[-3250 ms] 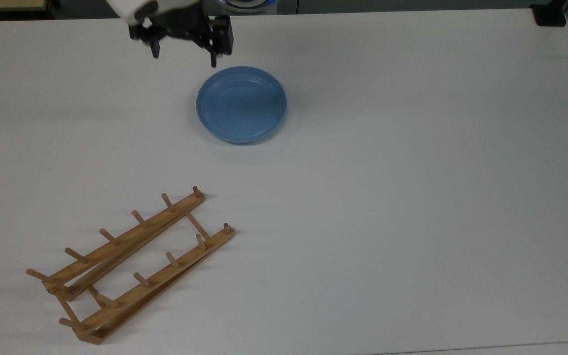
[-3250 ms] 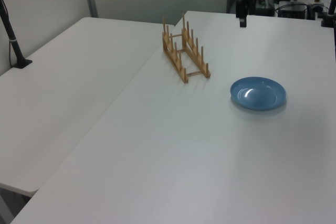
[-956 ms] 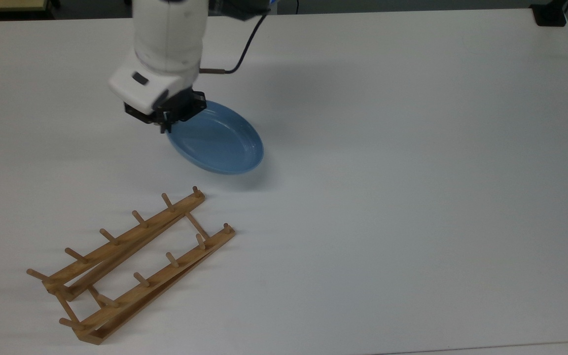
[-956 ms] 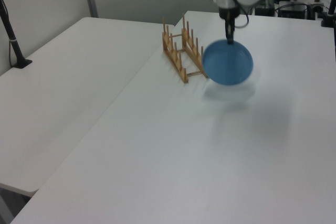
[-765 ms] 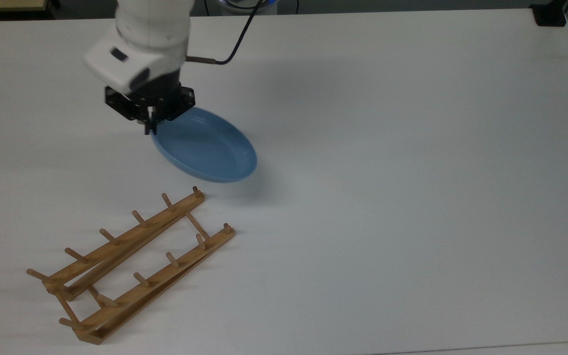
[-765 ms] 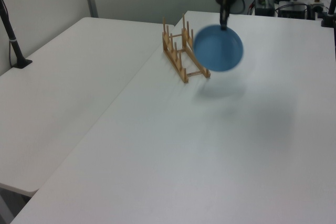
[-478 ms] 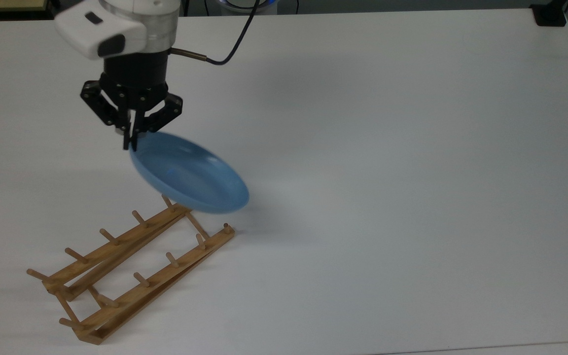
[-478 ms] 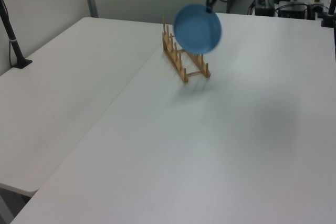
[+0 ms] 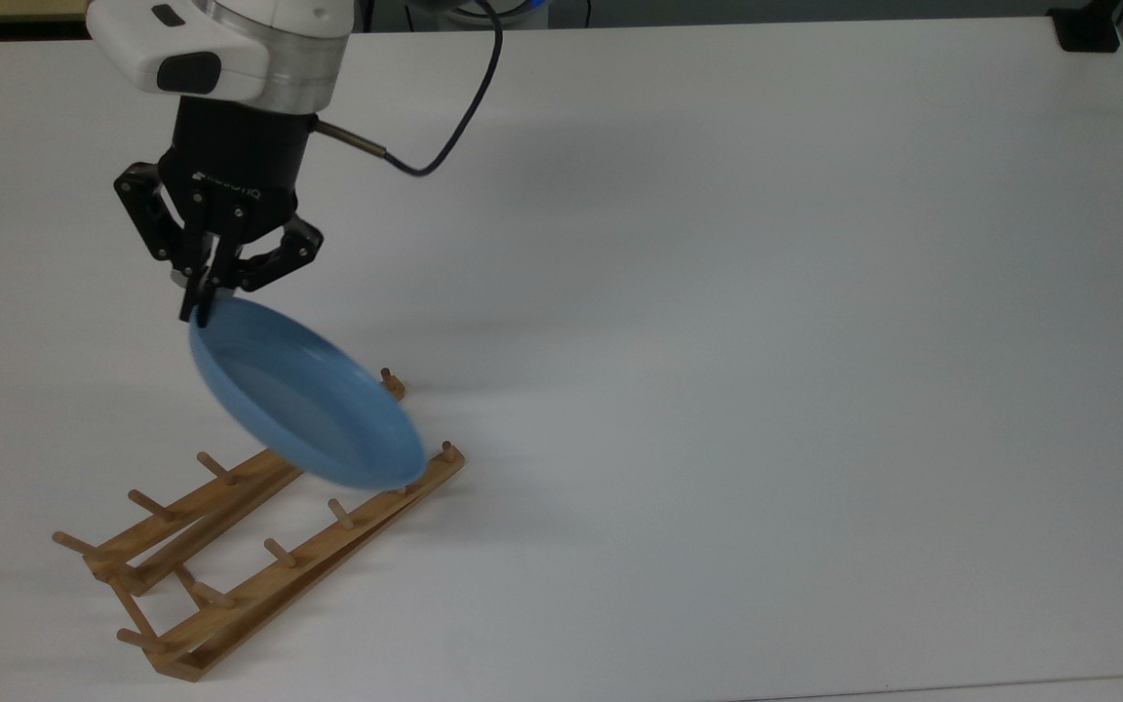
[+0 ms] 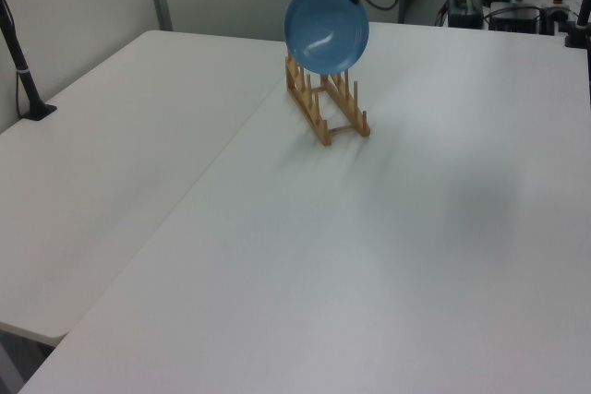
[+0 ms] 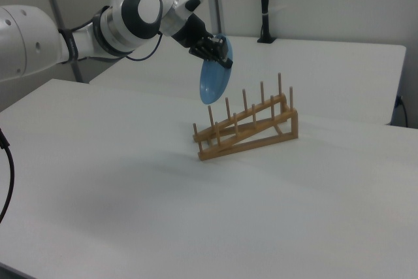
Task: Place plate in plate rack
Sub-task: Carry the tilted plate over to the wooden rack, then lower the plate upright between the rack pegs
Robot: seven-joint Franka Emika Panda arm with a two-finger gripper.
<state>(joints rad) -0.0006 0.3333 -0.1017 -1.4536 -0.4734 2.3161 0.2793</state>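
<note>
In the upper left of the top view, my gripper [image 9: 199,310] is pinched tight on the rim of the plate [image 9: 306,395], fingers nearly together with only the plate's edge between them. The plate hangs from that one pinch, tipped close to upright, in the air over the low end of the plate rack [image 9: 259,526]; in the right view it sits above and behind the pegs in the middle of the frame [image 11: 215,78], not yet between any of them.

What worries me is the hold. I judge that a glossy plate gripped at a single point on its rim can swing or slide in my fingers, and if it twists as I lower it, its bottom edge may land on a peg top instead of dropping into a gap. A knock like that could also shove the light rack across the table [image 9: 766,341].

On the black body of my gripper I can make out small white lettering, seemingly "ROBOTIQ".
</note>
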